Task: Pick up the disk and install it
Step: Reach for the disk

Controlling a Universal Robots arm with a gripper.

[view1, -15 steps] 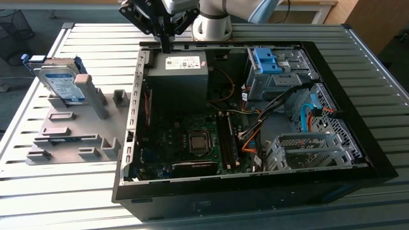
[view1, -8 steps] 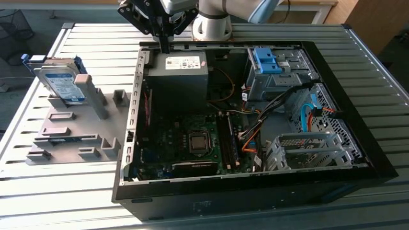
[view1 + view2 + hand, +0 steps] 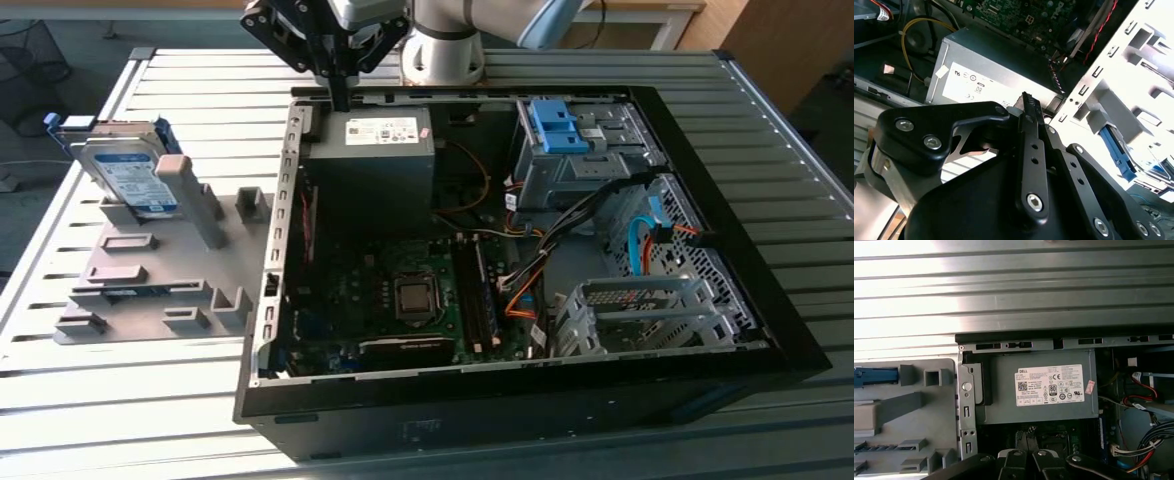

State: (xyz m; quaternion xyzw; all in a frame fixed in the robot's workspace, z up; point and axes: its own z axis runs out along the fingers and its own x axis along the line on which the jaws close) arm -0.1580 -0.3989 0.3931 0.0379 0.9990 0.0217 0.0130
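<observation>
Above the rear edge of the open computer case [image 3: 534, 420], the gripper [image 3: 340, 98] hangs with its fingers pressed together and nothing between them, its tips just over the grey power supply [image 3: 374, 165]. Well apart from it, toward the exterior view's left, the disk [image 3: 124, 178] stands tilted on edge in the grey fixture [image 3: 134, 290] on the slatted metal table [image 3: 134, 400]. Inside the case, a blue bracket [image 3: 554, 125] sits beyond the power supply, toward the exterior view's right.
</observation>
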